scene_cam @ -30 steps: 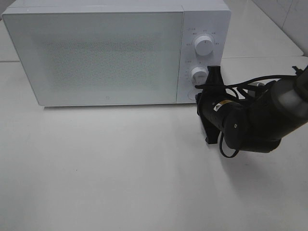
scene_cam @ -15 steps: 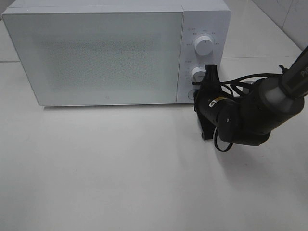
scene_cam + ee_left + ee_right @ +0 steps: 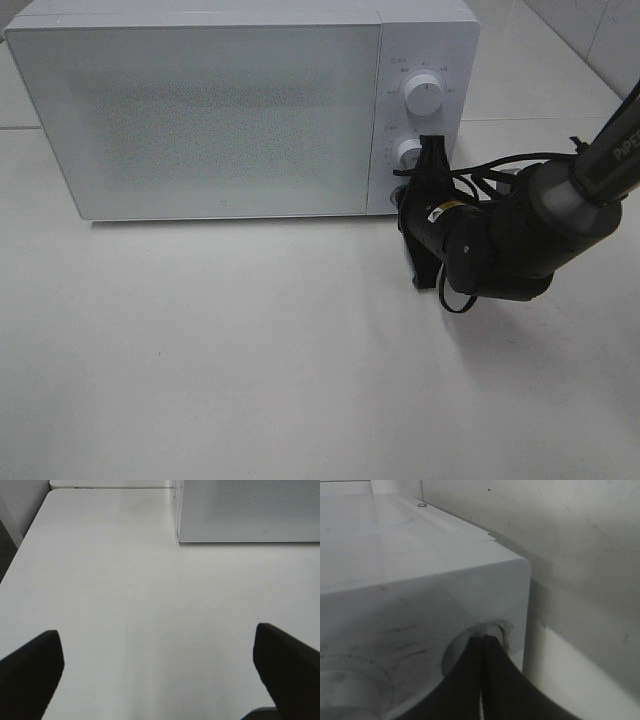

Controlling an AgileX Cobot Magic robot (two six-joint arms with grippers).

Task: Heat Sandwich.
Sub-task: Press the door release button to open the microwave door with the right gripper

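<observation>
The sandwich and its pink plate are out of view. The white microwave [image 3: 220, 120] stands at the back of the table with its door shut. My right gripper [image 3: 404, 196] is shut, with nothing in it. Its tip is at the round button low on the microwave's control panel, below the two knobs. In the right wrist view the closed black fingertips [image 3: 482, 640] sit in the round button recess [image 3: 455, 652]. My left gripper [image 3: 160, 672] is open and empty above bare table, with the microwave's lower left corner [image 3: 250, 510] ahead of it. It is outside the exterior high view.
The control panel carries an upper knob [image 3: 424, 95] and a lower knob [image 3: 408, 152]. The white table [image 3: 250, 350] spreads in front of the microwave. The right arm and its cables [image 3: 520, 230] lie along the table to the right of the panel.
The right gripper has moved left and closer to the microwave's panel, and its tip now reaches the low button. The door has stayed shut.
</observation>
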